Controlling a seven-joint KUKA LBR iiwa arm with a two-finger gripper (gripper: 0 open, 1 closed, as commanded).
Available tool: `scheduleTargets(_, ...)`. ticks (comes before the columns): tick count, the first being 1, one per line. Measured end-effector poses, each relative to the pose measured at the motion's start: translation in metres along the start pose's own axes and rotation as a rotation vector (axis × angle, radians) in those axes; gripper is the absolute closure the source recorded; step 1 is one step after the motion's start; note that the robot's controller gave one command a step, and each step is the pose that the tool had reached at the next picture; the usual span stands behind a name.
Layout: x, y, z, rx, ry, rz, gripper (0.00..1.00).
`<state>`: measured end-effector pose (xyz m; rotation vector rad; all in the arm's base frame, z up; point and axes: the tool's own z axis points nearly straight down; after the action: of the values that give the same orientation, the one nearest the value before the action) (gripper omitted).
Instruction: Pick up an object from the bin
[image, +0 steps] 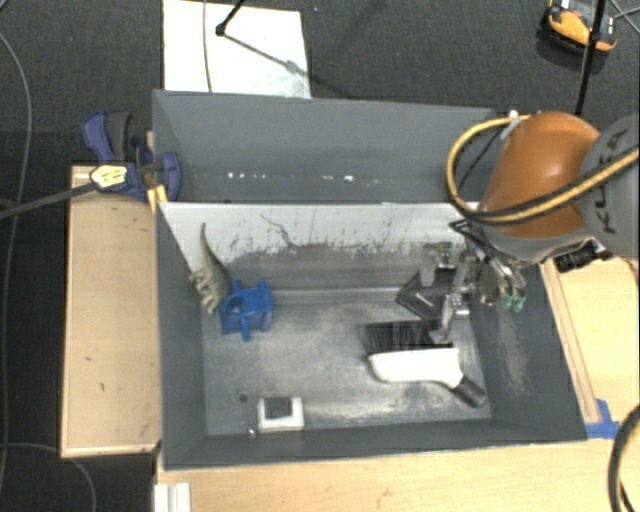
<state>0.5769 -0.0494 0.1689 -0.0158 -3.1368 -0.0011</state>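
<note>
Your claw (442, 305) is hovering right of centre in the bin; you cannot tell whether it is spread or pressed together. Just nearer, the smooth white brush (415, 365) is lying flat, its long axis running left-right, its black tip pointing right and near. A blue plastic piece (246, 308) is sitting well apart, left.

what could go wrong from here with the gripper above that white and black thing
The gripper hangs near one edge of the white brush-like thing, by its black bristles, so a grasp may land off-centre and let it tip or slip. It also lies close to the bin's right wall, which the gripper could graze.
</note>
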Motion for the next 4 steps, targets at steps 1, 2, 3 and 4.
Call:
scheduleTargets(1, -0.002, 0.0, -0.005, 0.001, -0.008, -0.001, 0.0)
scheduleTargets(2, -0.005, -0.001, 0.005, 0.001, -0.011, -0.047, 0.0)
scheduleTargets(3, 0.01, -0.02, 0.048, 0.001, -0.011, -0.108, 0.0)
scheduleTargets(4, 0.013, -0.026, 0.069, 0.0, -0.006, 0.068, 0.0)
